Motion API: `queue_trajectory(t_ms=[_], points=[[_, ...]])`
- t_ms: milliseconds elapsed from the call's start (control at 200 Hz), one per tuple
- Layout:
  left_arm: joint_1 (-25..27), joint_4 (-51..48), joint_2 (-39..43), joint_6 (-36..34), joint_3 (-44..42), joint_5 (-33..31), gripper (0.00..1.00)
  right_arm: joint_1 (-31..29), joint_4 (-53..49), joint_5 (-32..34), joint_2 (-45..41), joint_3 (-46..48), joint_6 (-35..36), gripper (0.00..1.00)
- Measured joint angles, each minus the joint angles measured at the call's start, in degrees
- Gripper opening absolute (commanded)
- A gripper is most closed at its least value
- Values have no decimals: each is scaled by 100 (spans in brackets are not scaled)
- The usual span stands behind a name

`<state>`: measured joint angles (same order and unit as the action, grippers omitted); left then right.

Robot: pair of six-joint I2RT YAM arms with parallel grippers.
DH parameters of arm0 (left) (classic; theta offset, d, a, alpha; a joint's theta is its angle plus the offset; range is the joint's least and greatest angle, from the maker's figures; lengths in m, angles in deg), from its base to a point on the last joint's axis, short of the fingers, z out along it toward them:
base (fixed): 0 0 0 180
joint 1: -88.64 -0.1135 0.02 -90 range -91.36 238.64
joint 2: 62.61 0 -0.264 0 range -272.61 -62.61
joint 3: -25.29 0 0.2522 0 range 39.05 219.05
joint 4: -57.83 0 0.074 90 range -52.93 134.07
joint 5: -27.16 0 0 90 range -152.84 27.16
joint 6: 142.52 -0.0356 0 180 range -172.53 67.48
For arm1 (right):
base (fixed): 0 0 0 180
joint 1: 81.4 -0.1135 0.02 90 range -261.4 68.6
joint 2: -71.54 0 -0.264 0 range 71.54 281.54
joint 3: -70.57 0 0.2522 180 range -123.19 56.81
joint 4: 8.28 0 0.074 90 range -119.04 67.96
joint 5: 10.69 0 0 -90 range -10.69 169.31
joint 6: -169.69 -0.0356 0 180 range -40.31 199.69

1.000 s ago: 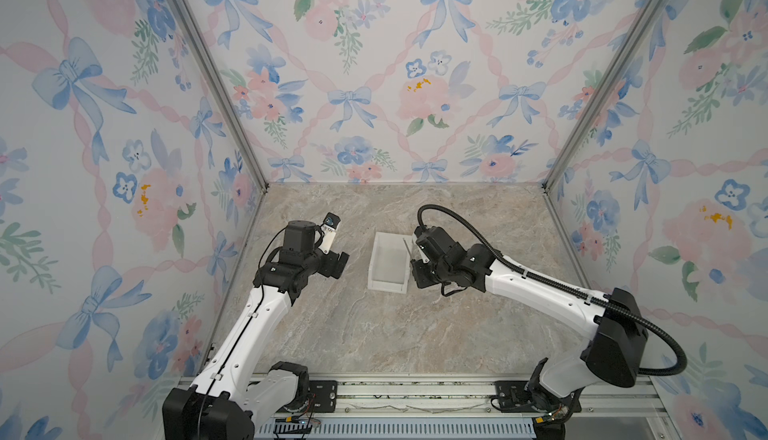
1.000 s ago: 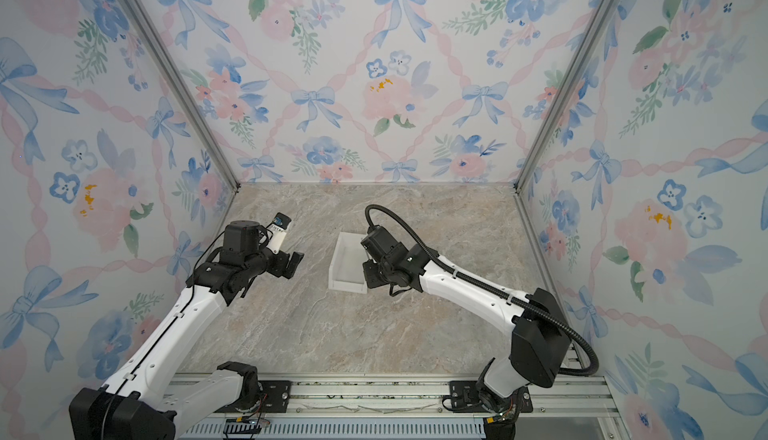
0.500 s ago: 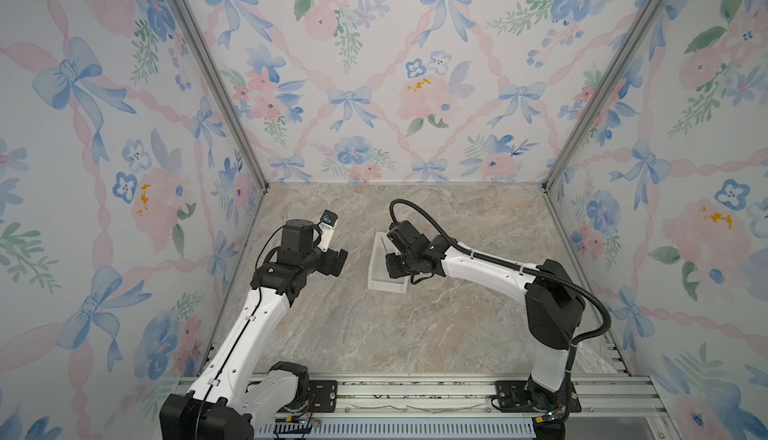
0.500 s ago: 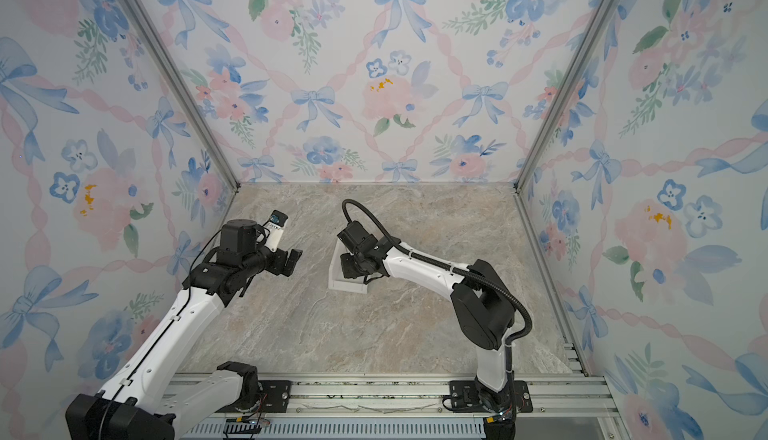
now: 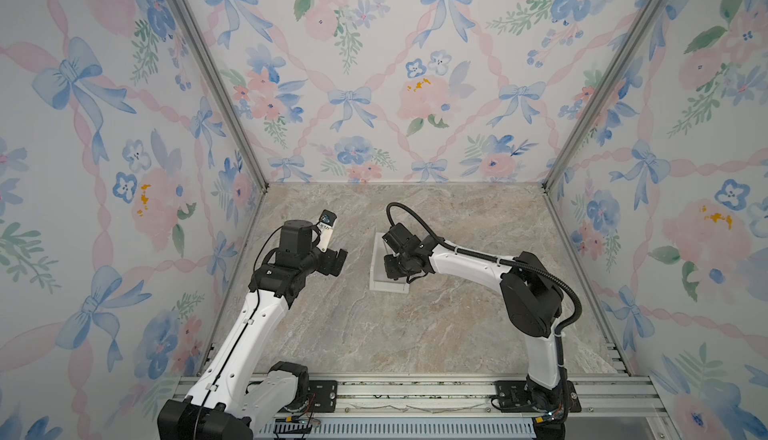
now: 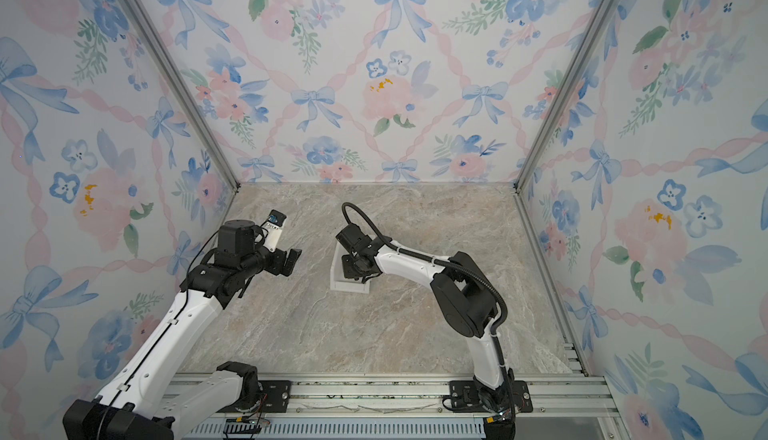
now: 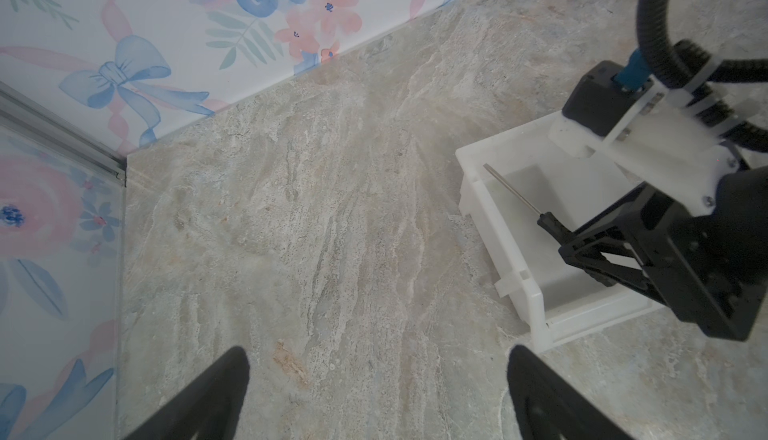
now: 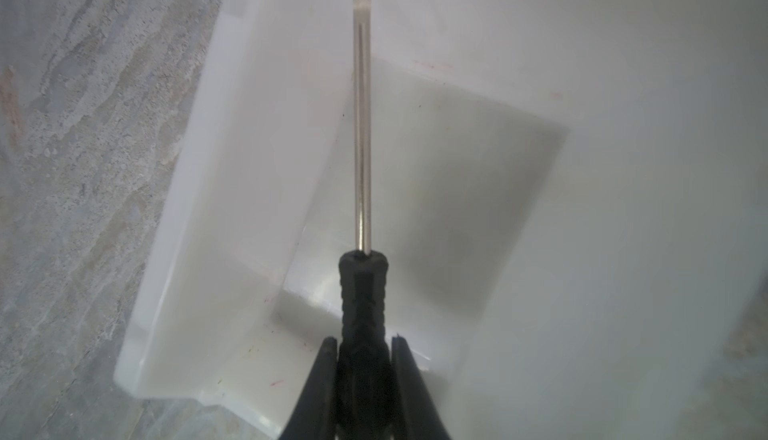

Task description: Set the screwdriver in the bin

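r gripper clamped on screwdriver handle, shaft over bin, l gripper spread wide, over table nr bin

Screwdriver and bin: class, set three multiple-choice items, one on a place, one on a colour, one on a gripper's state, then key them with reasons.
1. Relative to the bin, the screwdriver is: A lying outside it; B held over its open inside; C underneath it.
2. The screwdriver's handle is: A black; B red; C yellow.
3. The left gripper is: A shut on the bin; B shut, empty; C open, empty.
1 B, the right gripper clamps the handle with the shaft above the bin's floor.
2 A, it shows black in both wrist views.
3 C, its fingers stand wide apart.
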<state>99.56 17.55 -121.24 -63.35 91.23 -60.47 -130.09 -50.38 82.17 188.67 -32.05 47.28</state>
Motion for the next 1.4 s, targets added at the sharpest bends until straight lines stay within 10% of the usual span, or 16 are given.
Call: queue_trajectory(t_ms=[430,990,1400], points=[[0,-2,48,13,0,48,98,0,-175,35,476,-518,4,18],[0,0,-160,11,0,39,98,-46,-378,127,568,-533,72,47],[15,26,-310,63,52,-114,98,-249,-682,474,-599,-896,341,52]])
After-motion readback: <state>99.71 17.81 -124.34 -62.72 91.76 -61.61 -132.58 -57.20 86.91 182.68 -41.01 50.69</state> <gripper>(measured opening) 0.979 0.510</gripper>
